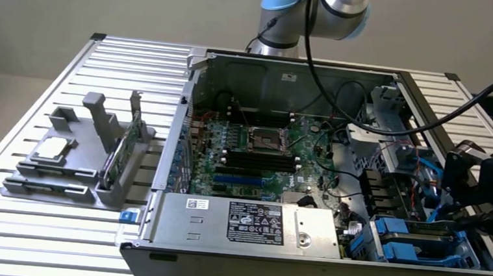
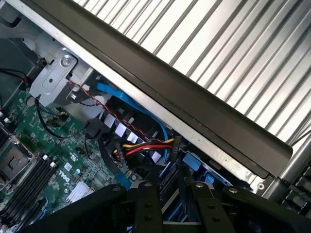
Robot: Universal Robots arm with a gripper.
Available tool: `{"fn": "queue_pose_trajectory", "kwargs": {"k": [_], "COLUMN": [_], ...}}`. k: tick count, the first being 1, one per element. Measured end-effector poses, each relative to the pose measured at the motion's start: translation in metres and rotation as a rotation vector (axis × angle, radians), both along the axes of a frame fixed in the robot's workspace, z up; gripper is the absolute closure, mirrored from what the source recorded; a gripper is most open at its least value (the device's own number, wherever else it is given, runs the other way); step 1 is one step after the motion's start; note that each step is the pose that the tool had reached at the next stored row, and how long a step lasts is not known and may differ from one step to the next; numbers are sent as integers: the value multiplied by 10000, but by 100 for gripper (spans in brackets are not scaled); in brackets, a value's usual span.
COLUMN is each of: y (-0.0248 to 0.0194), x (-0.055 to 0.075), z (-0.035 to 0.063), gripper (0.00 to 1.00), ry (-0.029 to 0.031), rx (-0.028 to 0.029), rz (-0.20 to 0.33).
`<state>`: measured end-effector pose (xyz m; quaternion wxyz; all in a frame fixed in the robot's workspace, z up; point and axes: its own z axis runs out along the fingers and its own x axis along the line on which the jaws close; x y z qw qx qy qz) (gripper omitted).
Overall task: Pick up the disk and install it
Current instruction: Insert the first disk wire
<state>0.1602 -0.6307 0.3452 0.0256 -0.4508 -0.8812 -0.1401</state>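
In the wrist view my gripper (image 2: 172, 190) points down into the corner of the open computer case (image 1: 234, 62). Its two black fingers (image 2: 146, 204) stand a little apart, with nothing held between them. The blue seen between them is part of the drive bay below, partly hidden by the fingers. In the exterior view the gripper (image 1: 465, 207) hangs over the case's wall on the exterior view's right. It is just above the drive bay with blue plastic brackets (image 1: 412, 248).
Red, yellow and blue cables (image 2: 141, 145) lie just past the fingers, beside the dark case wall (image 2: 204, 114). A power supply (image 1: 249, 223) fills the case's near side. On the exterior view's left, a grey fixture (image 1: 70, 178) holds a square silver chip (image 1: 53, 148) and a green card (image 1: 129, 146).
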Motion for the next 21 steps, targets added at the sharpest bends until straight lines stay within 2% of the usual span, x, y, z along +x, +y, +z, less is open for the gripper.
{"fn": "queue_pose_trajectory", "kwargs": {"k": [2, 6, 15, 21], "y": [-1, -11, -27, -27], "x": [6, 17, 19, 20], "z": [-11, -35, -81, -97], "gripper": [70, 70, 70, 70], "ry": [26, 72, 72, 82], "rx": [80, 199, 323, 564], "rz": [-19, -58, -522, -747]}}
